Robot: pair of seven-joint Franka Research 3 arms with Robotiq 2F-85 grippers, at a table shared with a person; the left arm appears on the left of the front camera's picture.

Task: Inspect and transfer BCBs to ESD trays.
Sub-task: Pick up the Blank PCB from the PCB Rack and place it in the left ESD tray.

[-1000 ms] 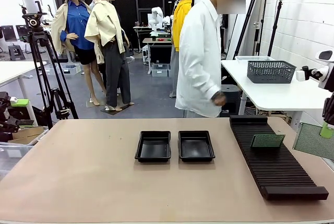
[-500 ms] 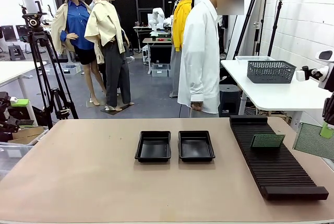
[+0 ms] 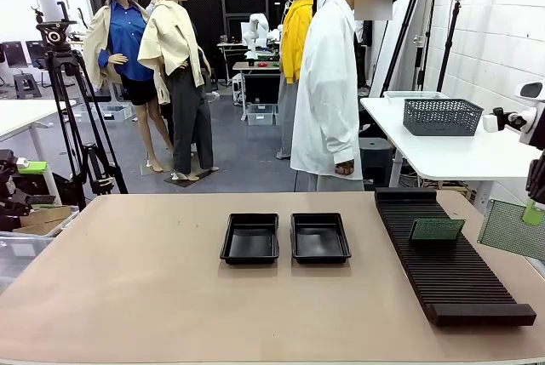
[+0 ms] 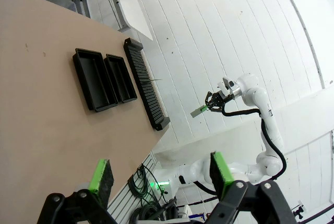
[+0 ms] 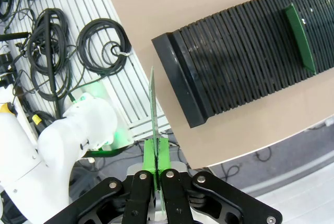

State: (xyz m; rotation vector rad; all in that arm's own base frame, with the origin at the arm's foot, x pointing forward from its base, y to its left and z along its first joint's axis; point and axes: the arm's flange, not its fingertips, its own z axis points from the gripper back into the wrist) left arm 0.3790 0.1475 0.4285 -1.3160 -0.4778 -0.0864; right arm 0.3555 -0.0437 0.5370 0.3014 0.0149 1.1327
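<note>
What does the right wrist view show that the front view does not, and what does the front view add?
Right wrist view: the right gripper with jaws shut on the edge of a thin green circuit board, coiled black cables on a slatted metal platform and a white robot base. Front view: two shallow black plastic trays side by side, a person in a white coat beyond the table, a grey mesh basket on a side table. Both: the held board, the long black ridged rack and a second green board standing in it.

Two ESD trays [image 3: 250, 244] [image 3: 319, 242], apparently two BCBs [image 3: 437, 229] [image 3: 511, 229], one slotted rack [image 3: 456, 284], one mesh basket [image 3: 443, 116]
</note>
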